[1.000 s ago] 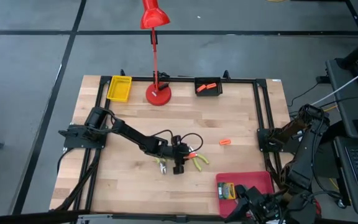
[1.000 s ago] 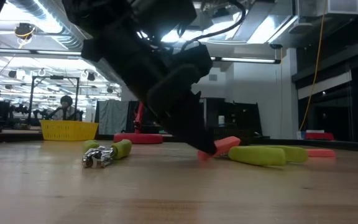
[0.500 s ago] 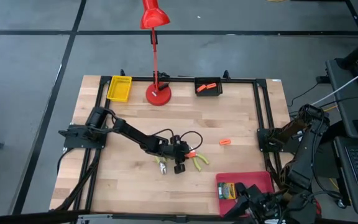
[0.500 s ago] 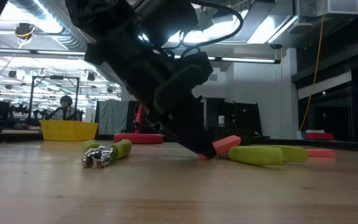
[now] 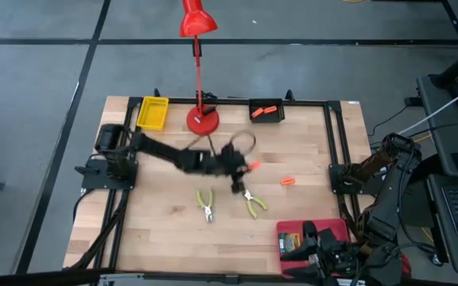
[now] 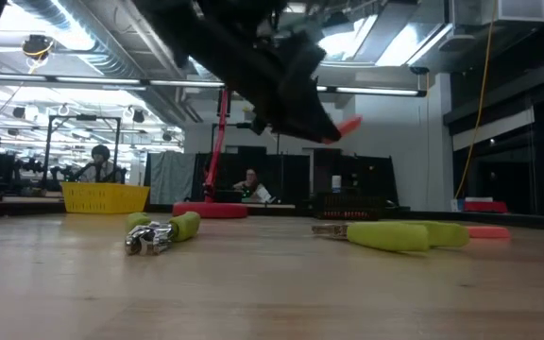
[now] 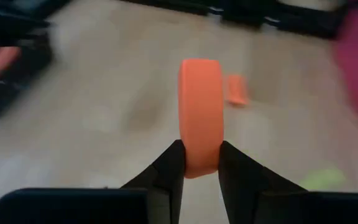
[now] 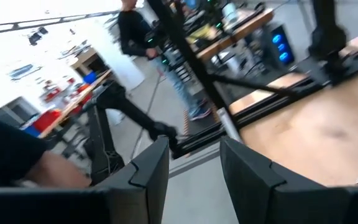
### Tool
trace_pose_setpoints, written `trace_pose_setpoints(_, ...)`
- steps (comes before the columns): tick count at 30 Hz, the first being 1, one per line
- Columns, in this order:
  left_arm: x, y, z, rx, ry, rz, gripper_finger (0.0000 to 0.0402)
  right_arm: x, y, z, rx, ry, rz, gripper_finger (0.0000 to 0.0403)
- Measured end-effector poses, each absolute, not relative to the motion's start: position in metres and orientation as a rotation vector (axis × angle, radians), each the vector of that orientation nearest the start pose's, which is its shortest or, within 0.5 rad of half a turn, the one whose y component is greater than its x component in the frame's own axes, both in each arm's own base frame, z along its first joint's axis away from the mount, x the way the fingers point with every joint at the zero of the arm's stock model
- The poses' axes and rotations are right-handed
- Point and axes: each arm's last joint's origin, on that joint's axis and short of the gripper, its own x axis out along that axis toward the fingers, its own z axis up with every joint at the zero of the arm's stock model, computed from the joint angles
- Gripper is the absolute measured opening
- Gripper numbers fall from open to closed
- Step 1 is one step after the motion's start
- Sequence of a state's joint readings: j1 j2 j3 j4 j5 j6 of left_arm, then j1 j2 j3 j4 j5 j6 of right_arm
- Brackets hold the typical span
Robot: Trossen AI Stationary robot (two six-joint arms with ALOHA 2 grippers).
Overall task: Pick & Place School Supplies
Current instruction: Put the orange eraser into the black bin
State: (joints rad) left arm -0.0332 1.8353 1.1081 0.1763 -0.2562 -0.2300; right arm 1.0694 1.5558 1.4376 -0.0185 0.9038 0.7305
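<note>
My left gripper [image 5: 245,170] is in the air over the table's middle, shut on a small orange piece [image 7: 201,112], which also shows in the low view [image 6: 348,126]. A second orange piece [image 5: 288,181] lies flat on the wood to its right. Two tools with yellow-green handles [image 5: 207,205] [image 5: 254,204] lie on the table nearer the near edge. A printed pack [image 5: 291,243] lies in the red tray [image 5: 336,230]. My right gripper [image 5: 318,248] hangs open over that tray, with nothing between its fingers [image 8: 194,168]. My left gripper pinches the orange piece by its near end [image 7: 199,163] between the two fingers [image 7: 169,171]. The rest of the piece sticks out beyond the fingertips. It is lifted clear of the table.
A black tray [image 5: 266,110] with orange pieces in it stands at the far edge, and a yellow tray [image 5: 153,113] at the far left. The red lamp's base [image 5: 203,121] stands between them. A dark frame runs round the table. People show in the room behind.
My left gripper has risen from the table beside the tools and moved toward the far edge, having closed on the orange piece. The piece, touching the wood a second ago, is now lifted clear. Both tools stayed where they were.
</note>
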Motion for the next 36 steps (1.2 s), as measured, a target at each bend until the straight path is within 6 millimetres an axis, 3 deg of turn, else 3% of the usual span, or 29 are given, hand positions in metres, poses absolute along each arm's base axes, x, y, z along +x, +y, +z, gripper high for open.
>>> trace_pose_setpoints(8, 0.403, 0.142, 0.216, -0.196, 0.428, 0.386, 0.0076, 0.193, 0.292, 0.386, 0.580, 0.094, 0.039, 0.0146)
trace_pose_setpoints(12, 0.407, 0.198, 0.211, -0.254, 0.428, 0.410, 0.0081, 0.194, 0.290, 0.387, 0.592, 0.081, 0.012, 0.0146)
trace_pose_setpoints(15, 0.414, 0.228, 0.204, -0.298, 0.431, 0.406, 0.0080, 0.196, 0.289, 0.387, 0.606, 0.079, 0.003, 0.0146)
trace_pose_setpoints(19, 0.434, 0.250, 0.199, -0.310, 0.430, 0.398, 0.0080, 0.200, 0.285, 0.388, 0.620, 0.061, -0.030, 0.0146)
trace_pose_setpoints(25, 0.461, 0.264, 0.181, -0.353, 0.563, 0.348, 0.0088, 0.202, 0.284, 0.389, 0.634, 0.050, -0.038, 0.0146)
trace_pose_setpoints(30, 0.468, 0.268, 0.200, -0.323, 0.561, 0.371, 0.0105, 0.203, 0.283, 0.389, 0.634, 0.043, -0.053, 0.0146)
trace_pose_setpoints(36, 0.469, 0.269, 0.206, -0.314, 0.561, 0.350, 0.0140, 0.203, 0.283, 0.389, 0.622, 0.042, -0.056, 0.0146)
